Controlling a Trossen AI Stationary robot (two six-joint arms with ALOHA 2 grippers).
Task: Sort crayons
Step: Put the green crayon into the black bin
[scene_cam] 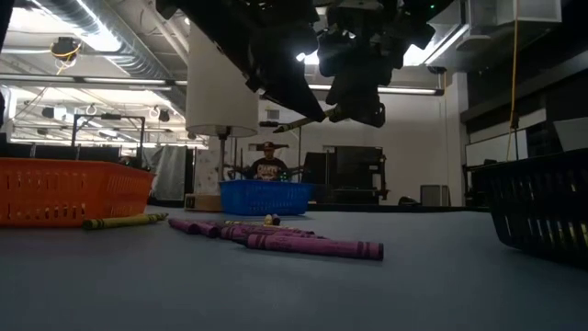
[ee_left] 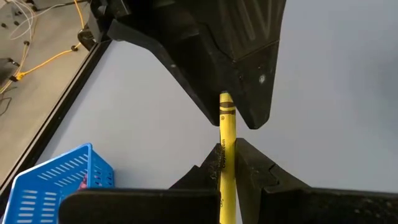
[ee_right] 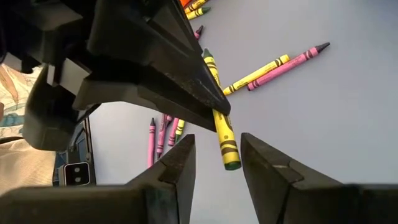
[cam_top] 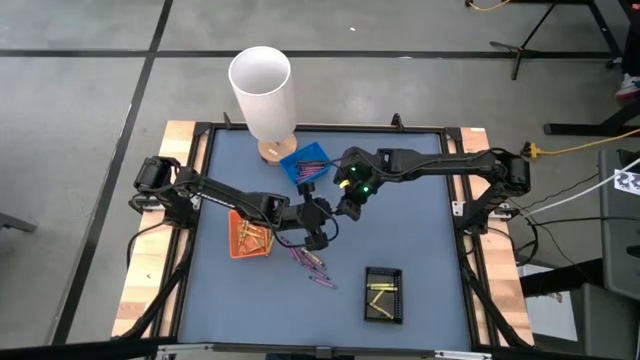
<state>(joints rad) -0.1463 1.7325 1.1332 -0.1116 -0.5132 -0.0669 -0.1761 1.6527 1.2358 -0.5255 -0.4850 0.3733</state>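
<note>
A yellow crayon [ee_right: 222,134] hangs above the table's middle, with my left gripper [ee_right: 217,106] shut on it. My right gripper [ee_right: 217,165] is open. Its two fingers stand on either side of the crayon's free end [ee_left: 225,102], with a little gap showing. In the high view the two grippers meet tip to tip, left [cam_top: 320,222] and right [cam_top: 345,207]. Several loose pink and yellow crayons [cam_top: 312,263] lie flat on the blue-grey mat below them. An orange tray [cam_top: 250,236], a blue tray [cam_top: 305,166] and a black tray [cam_top: 383,294] each hold crayons. My left gripper pinches the yellow crayon's shaft [ee_right: 214,93] about mid-length between its two fingers. The crayon is lifted clear of the table. One end sticks out past the fingertips toward my right gripper, and the pointed end [ee_right: 205,55] reaches back the other way.
A tall white cylinder on a wooden base [cam_top: 262,85] stands at the table's far edge beside the blue tray. A black raised rim [cam_top: 455,200] frames the mat. Bare mat lies right of centre between the arms and the black tray.
</note>
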